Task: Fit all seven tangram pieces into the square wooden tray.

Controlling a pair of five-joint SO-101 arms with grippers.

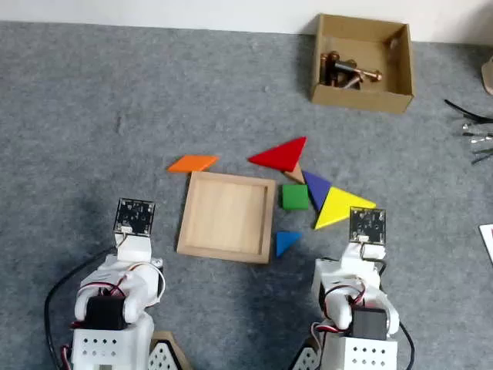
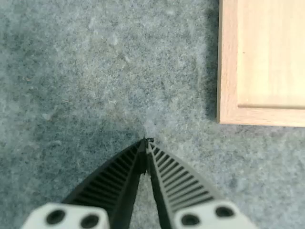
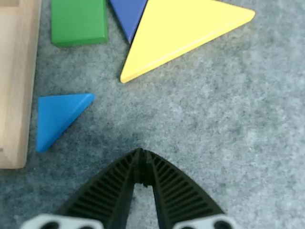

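The square wooden tray (image 1: 226, 215) lies in the middle of the grey felt with nothing in it. An orange parallelogram (image 1: 192, 163) rests just beyond its far left corner. To its right lie a red triangle (image 1: 280, 154), a small tan piece (image 1: 293, 174), a green square (image 1: 293, 196), a dark blue triangle (image 1: 316, 187), a yellow triangle (image 1: 342, 206) and a small light blue triangle (image 1: 286, 242). My left gripper (image 2: 146, 141) is shut and holds nothing, near the tray's (image 2: 259, 62) near left corner. My right gripper (image 3: 140, 153) is shut and holds nothing, just short of the light blue triangle (image 3: 59, 117) and yellow triangle (image 3: 178, 33).
A cardboard box (image 1: 362, 62) holding metal parts stands at the back right. Cables and small items (image 1: 471, 127) lie at the right edge. Open grey felt spreads to the left of and behind the tray.
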